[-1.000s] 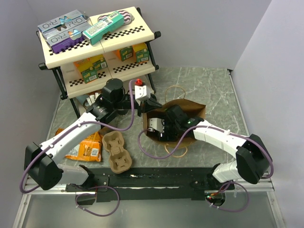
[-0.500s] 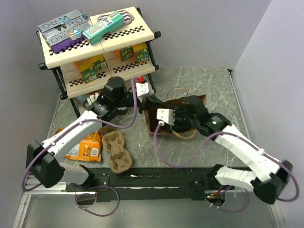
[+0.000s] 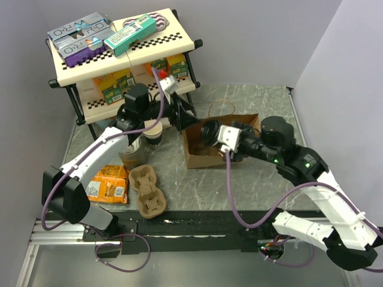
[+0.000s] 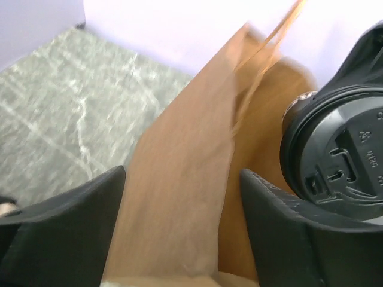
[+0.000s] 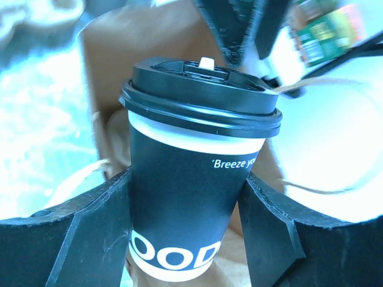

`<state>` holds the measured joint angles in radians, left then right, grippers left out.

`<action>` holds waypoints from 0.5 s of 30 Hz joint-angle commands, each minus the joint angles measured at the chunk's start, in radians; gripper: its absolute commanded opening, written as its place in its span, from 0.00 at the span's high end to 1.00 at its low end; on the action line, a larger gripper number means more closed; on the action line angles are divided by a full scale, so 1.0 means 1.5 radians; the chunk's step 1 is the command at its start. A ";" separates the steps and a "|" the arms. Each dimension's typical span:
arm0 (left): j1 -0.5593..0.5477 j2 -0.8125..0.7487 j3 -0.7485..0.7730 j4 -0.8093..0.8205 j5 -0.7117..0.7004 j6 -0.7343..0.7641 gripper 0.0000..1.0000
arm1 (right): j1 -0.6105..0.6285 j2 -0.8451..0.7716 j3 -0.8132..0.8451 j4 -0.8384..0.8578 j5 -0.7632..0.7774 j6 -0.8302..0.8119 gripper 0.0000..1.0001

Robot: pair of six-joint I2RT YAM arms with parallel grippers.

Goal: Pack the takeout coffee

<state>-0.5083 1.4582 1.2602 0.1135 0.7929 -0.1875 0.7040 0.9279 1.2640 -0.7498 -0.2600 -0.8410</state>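
Observation:
The takeout coffee (image 5: 185, 191) is a dark paper cup with white lettering and a black lid (image 4: 341, 161). My right gripper (image 5: 185, 230) is shut on its wall, one finger on each side. In the top view the coffee (image 3: 210, 132) lies sideways in my right gripper (image 3: 219, 134), over the open mouth of the brown paper bag (image 3: 200, 156). My left gripper (image 3: 184, 115) hovers at the bag's back left corner. In the left wrist view my left gripper (image 4: 182, 230) is open, with the bag's wall (image 4: 179, 179) loose between its fingers.
A two-tier rack (image 3: 119, 51) with boxes stands at the back left. A second paper cup (image 3: 154, 135), tan above and dark below, stands under my left arm. A pulp cup carrier (image 3: 148, 190) and an orange snack bag (image 3: 108, 185) lie at the front left.
My left gripper opened, let go of the bag and moved toward the rack. My right arm lifted the coffee up and to the right. The bag now stands open.

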 commanded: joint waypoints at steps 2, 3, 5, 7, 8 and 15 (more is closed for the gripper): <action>0.013 -0.035 0.107 0.092 0.056 -0.145 0.13 | -0.031 -0.007 0.100 0.055 -0.014 0.082 0.37; 0.013 -0.040 0.118 0.091 0.065 -0.148 0.10 | -0.036 -0.005 0.109 0.060 -0.022 0.090 0.37; 0.013 -0.058 0.147 0.064 0.105 -0.129 0.06 | -0.054 0.001 0.136 0.059 -0.036 0.106 0.36; 0.013 -0.077 0.158 0.045 0.151 -0.077 0.01 | -0.062 0.003 0.151 0.050 -0.062 0.112 0.36; 0.014 -0.084 0.167 0.024 0.173 -0.048 0.01 | -0.067 0.002 0.163 0.042 -0.075 0.110 0.36; 0.001 -0.124 0.239 -0.266 0.246 0.197 0.01 | -0.066 -0.043 0.194 -0.014 -0.216 0.205 0.36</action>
<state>-0.4923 1.3037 1.5650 -0.0528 1.0718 -0.1009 0.6079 0.9154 1.5009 -0.7353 -0.4152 -0.6617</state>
